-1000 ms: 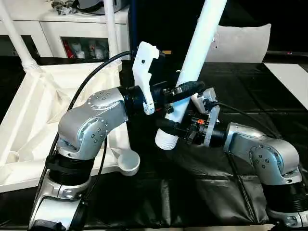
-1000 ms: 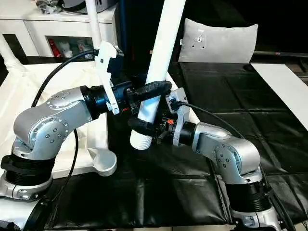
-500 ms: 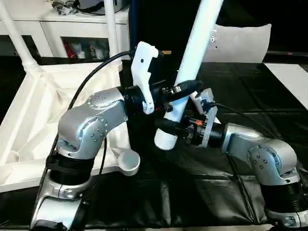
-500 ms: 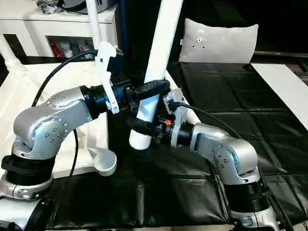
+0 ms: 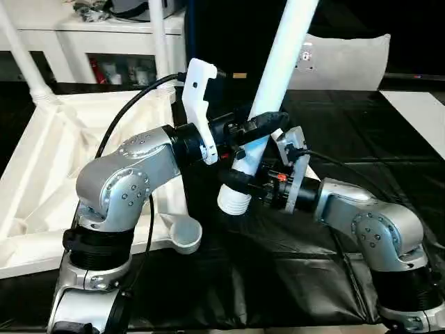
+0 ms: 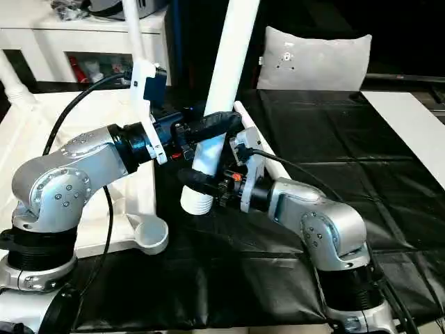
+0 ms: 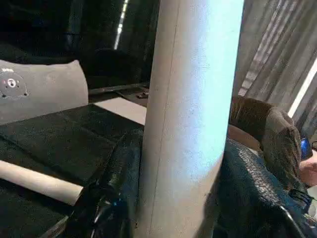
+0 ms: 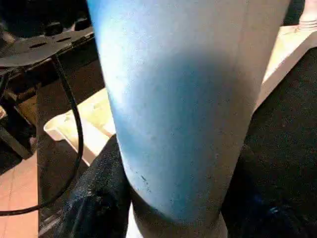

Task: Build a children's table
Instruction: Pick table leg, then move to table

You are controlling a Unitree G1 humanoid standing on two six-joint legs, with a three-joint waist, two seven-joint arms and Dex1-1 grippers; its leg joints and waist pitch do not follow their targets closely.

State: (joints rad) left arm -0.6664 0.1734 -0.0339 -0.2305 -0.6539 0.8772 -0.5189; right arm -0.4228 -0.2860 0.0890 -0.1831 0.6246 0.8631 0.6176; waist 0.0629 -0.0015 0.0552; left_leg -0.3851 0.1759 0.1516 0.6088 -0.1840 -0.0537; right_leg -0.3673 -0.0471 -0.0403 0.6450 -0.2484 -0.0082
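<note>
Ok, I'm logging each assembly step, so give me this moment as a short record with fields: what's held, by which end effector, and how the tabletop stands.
held part: table leg, tilted, threaded end down
left end effector: shut on the leg, higher up
right end effector: shut on the leg, near its threaded end
tabletop: underside up, two legs fitted at far corners
near corner socket: empty

**Both grippers clamped on one leg**

The left gripper (image 5: 256, 129) closed its black fingers around the leg (image 5: 278, 62), just above the right gripper (image 5: 243, 182), whose fingers clasped the same leg near its ribbed end. Both silver forearms angled inward.
</note>
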